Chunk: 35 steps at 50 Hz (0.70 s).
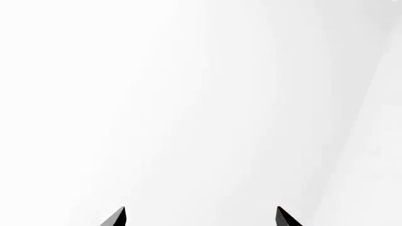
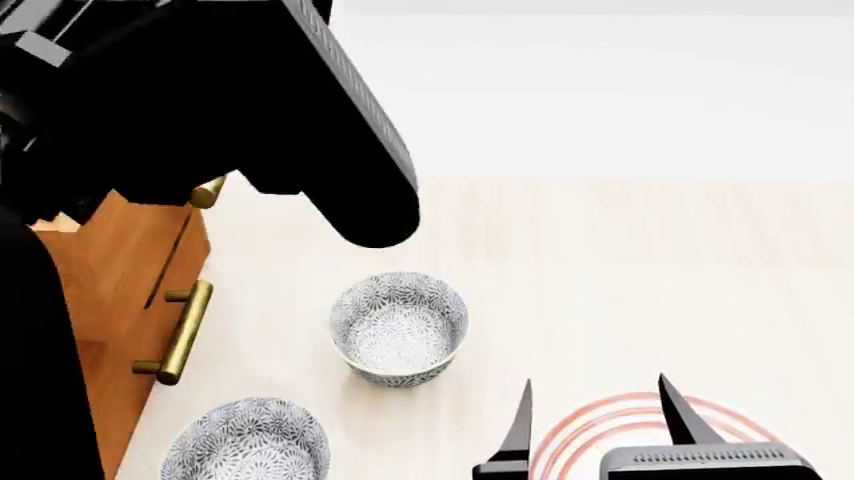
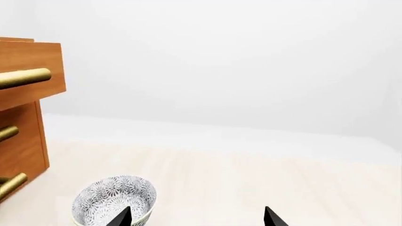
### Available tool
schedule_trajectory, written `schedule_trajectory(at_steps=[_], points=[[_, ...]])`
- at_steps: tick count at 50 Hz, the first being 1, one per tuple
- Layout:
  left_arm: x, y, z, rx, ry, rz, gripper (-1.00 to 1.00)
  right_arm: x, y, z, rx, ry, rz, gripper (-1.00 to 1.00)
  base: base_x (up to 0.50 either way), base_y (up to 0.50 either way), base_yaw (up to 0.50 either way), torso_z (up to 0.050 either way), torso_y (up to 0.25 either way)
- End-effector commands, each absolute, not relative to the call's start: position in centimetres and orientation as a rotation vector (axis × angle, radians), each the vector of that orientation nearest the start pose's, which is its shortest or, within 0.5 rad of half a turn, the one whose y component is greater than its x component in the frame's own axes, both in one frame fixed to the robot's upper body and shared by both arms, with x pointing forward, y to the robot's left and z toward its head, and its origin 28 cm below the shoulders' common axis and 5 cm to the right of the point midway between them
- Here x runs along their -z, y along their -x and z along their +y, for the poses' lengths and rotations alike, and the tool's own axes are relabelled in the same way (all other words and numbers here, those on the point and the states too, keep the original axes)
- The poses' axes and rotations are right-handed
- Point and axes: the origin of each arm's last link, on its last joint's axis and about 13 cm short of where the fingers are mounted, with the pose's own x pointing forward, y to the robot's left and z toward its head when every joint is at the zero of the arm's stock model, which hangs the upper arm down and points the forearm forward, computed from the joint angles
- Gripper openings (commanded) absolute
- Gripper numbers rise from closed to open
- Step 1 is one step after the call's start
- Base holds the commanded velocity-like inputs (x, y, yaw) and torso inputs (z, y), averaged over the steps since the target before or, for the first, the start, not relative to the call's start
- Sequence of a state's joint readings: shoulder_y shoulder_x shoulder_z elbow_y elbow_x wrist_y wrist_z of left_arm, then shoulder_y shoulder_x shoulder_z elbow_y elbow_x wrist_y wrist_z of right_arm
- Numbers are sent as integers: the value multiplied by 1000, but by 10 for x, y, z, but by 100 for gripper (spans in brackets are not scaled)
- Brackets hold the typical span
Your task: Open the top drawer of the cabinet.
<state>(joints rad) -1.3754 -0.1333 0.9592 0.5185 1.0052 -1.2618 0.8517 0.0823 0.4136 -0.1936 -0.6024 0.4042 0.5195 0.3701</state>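
The orange-brown cabinet (image 3: 25,141) stands at the left edge of the right wrist view. Its top drawer (image 3: 37,63) juts out ahead of the two lower fronts, and its brass handle (image 3: 22,77) is free. In the head view the cabinet (image 2: 114,290) is at the left, and only one end of the top handle (image 2: 207,192) shows under my black left arm (image 2: 267,110). My left gripper (image 1: 201,216) is open, facing plain white, with nothing between its fingertips. My right gripper (image 2: 594,420) (image 3: 196,217) is open and empty, low over the table, well right of the cabinet.
A lower drawer's brass handle (image 2: 174,335) shows fully. Two patterned bowls sit on the pale table (image 2: 641,280): one (image 2: 399,328) in the middle, one (image 2: 247,440) near the cabinet's front. That middle bowl (image 3: 113,200) lies beside my right gripper's finger. A red-ringed plate (image 2: 587,430) lies under my right gripper.
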Motion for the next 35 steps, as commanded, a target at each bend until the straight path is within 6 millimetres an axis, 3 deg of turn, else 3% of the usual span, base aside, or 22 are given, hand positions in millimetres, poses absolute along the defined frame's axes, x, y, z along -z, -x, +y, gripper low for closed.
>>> schedule_trajectory(at_steps=[1, 12, 24, 26, 31, 35], points=[[-425, -240, 167, 190, -971, -415, 100, -114, -198, -114, -33, 71, -61, 100, 0, 0, 0, 0, 0], [-446, -264, 190, 297, -757, -161, 100, -114, -198, -112, -36, 73, -58, 100, 0, 0, 0, 0, 0], [-463, -301, 207, 240, -627, 7, 100, -111, -199, -111, -33, 74, -49, 100, 0, 0, 0, 0, 0], [-463, -304, 205, 307, -584, 65, 100, -112, -199, -111, -33, 76, -49, 100, 0, 0, 0, 0, 0], [-464, -327, 207, 272, -464, 154, 100, -111, -199, -111, -32, 77, -48, 100, 0, 0, 0, 0, 0], [-452, -340, 209, 246, -434, 187, 100, -110, -198, -113, -26, 76, -45, 100, 0, 0, 0, 0, 0]])
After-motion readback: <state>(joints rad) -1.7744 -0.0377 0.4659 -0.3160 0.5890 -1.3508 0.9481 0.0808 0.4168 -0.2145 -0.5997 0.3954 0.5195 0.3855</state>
